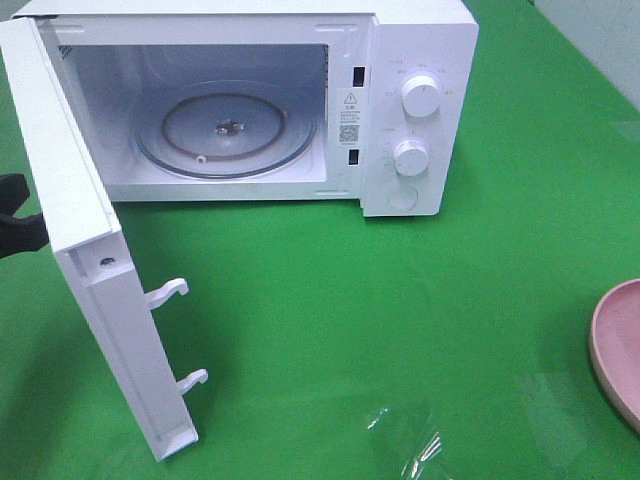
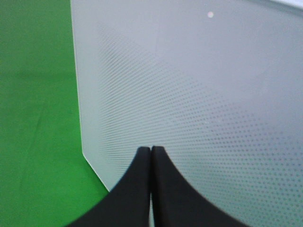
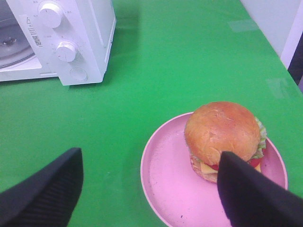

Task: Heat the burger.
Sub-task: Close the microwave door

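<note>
Green cloth covers the whole table (image 1: 420,330), and on it stands a boxy white microwave oven (image 1: 420,60) with its hinged white door (image 1: 90,270) swung wide open toward my left side. Inside the bare white cavity lies a round clear glass turntable (image 1: 228,133). On the front panel sit two white round knobs, one above the other (image 1: 421,97), with a flat round button (image 1: 402,197) below them.

My left gripper (image 2: 151,156) has its two black fingers pressed together, tips meeting with nothing between them. They sit close against the frosted, dot-patterned outer face of the door; whether they actually touch it I cannot quite tell from so near a view. From the high camera only a dark bit of that arm (image 1: 15,220) shows, behind the door's far side at the left edge.

My right gripper (image 3: 149,184) hangs with its black fingers (image 3: 47,189) spread wide apart, holding nothing. Between and below them rests the round burger with its glossy golden-brown bun, green lettuce frill and yellow cheese corner (image 3: 222,135), sitting on a round pink plate (image 3: 175,175) and filling only part of it, toward one side. One finger overlaps the burger's lower edge in my wrist view. The plate lies on the cloth well apart from the oven, off to its right; the high camera catches only the plate's rim at the right border.
</note>
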You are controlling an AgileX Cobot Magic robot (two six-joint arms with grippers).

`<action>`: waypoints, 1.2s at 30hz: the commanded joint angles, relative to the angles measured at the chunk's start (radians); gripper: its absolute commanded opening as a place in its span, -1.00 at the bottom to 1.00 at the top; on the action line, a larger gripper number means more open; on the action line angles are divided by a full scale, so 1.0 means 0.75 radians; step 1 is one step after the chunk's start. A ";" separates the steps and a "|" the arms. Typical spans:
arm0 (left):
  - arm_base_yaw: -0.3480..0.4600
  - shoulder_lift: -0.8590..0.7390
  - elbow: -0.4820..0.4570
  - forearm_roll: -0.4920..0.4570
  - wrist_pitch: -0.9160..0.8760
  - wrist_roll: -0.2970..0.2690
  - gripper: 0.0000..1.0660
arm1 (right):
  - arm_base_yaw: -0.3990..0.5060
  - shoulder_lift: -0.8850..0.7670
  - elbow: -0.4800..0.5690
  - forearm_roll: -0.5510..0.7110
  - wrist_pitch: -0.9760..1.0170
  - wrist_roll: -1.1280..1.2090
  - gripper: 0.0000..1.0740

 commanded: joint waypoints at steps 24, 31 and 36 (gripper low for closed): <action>-0.460 0.400 -0.559 -0.489 0.088 0.269 -1.00 | -0.011 -0.035 0.000 0.005 -0.007 -0.004 0.41; -0.464 0.480 -0.736 -0.491 0.196 0.285 -1.00 | -0.011 -0.035 0.000 0.005 -0.007 -0.004 0.41; -0.464 0.557 -0.864 -0.491 0.249 0.285 -1.00 | -0.011 -0.035 0.000 0.005 -0.007 -0.004 0.41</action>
